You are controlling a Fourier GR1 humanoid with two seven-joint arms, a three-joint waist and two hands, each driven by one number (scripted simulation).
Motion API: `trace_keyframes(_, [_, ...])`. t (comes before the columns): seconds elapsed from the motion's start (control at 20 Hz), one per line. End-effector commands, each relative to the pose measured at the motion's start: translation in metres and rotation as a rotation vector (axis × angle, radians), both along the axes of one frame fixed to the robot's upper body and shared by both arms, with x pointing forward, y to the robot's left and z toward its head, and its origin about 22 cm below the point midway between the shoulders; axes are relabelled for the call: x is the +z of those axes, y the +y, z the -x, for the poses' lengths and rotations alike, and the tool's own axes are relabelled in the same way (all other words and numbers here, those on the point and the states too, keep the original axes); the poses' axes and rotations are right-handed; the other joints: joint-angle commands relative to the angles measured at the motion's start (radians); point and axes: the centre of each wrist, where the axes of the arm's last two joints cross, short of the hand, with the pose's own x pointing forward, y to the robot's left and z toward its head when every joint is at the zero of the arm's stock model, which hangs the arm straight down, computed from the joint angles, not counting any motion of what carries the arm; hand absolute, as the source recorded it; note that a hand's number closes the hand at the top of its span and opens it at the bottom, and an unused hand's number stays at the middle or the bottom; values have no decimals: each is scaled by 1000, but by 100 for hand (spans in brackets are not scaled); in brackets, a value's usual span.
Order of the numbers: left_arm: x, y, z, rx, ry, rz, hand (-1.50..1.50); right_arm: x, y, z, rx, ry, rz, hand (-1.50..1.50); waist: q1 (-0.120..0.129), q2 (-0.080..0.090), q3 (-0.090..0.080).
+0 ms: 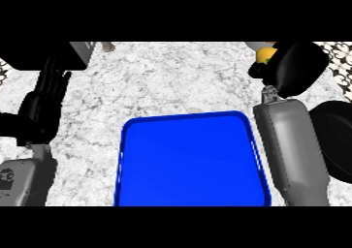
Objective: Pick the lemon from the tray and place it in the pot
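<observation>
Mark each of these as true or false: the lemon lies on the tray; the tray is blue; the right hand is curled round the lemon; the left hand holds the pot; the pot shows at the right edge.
1. The lemon lies on the tray. False: it is up at the right hand, well beyond the tray's far rim.
2. The tray is blue. True.
3. The right hand is curled round the lemon. True: only a yellow bit peeks out beside it.
4. The left hand holds the pot. False: it rests open at the left, fingers straight, holding nothing.
5. The pot shows at the right edge. True: it is dark, beside the right forearm.
</observation>
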Motion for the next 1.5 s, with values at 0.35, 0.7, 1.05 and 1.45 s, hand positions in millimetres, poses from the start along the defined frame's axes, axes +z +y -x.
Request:
trace_keyframes(0.35, [-4,-1,11,8,8,8,0,22,-51,53,-285,83,6,150,-11,2,5])
trace_keyframes(0.7, [7,-6,14,6,-24,-5,0,20,-128,108,-315,23,-26,150,-5,5,6])
trace_keyframes(1.05, [15,-23,-2,1,-19,5,0,-4,-202,129,-294,19,-47,150,-5,9,7])
trace_keyframes(1.45, [1,0,13,-7,-10,-11,0,-60,-249,121,-321,103,-94,150,9,11,6])
